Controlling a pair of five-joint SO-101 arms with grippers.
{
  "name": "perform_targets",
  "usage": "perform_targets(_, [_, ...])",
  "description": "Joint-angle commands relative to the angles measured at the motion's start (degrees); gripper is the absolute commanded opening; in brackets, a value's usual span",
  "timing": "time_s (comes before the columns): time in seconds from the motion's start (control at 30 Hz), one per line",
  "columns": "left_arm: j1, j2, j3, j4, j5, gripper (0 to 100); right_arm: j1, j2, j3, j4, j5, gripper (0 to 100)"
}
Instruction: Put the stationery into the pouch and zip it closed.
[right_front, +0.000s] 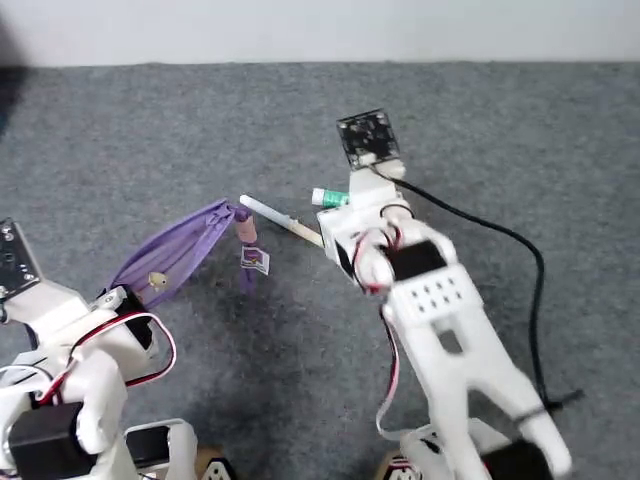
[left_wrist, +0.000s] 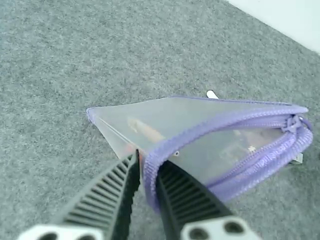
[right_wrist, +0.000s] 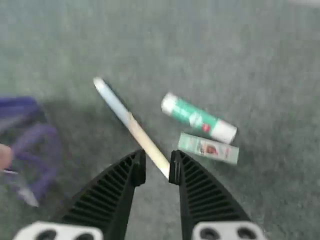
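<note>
The translucent purple pouch (right_front: 180, 250) is held up off the grey mat by one corner, its zipper mouth (left_wrist: 240, 150) gaping. My left gripper (left_wrist: 146, 172) is shut on the pouch's zipper edge near the corner. The zipper slider (left_wrist: 296, 122) sits at the far end, where a small tag (right_front: 255, 261) hangs. My right gripper (right_wrist: 156, 167) is part open and empty above the back end of a white and tan pen (right_wrist: 127, 120). The pen's tip (right_front: 248, 204) is next to the pouch's far end. Beyond the right gripper lie a green glue stick (right_wrist: 197, 118) and a small green eraser (right_wrist: 208, 148).
The grey mat (right_front: 500, 130) reaches to a pale wall at the back. A black cable (right_front: 520, 250) runs along the right arm's side. Open mat lies in front, between the two arms.
</note>
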Motion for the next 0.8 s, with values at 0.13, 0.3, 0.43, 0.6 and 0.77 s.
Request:
perform_targets(0.13, [0.5,0.6,-2.8,0.1,0.7,1,0.5,18.2,-19.1,8.0,7.0,8.4])
perform_targets(0.3, [0.6,0.6,-2.7,1.1,0.7,1,0.5,33.1,-35.2,11.4,8.0,15.8])
perform_targets(0.43, [0.4,0.6,-2.7,1.7,0.6,1,-1.0,44.6,-48.7,16.3,8.0,29.3])
perform_targets(0.6, [0.4,0.6,-2.7,1.7,0.6,1,-4.0,57.9,-64.5,20.5,8.1,29.8])
perform_targets(0.77, [0.4,0.6,-2.7,1.7,0.6,1,-6.6,68.4,-77.4,23.3,10.2,29.8])
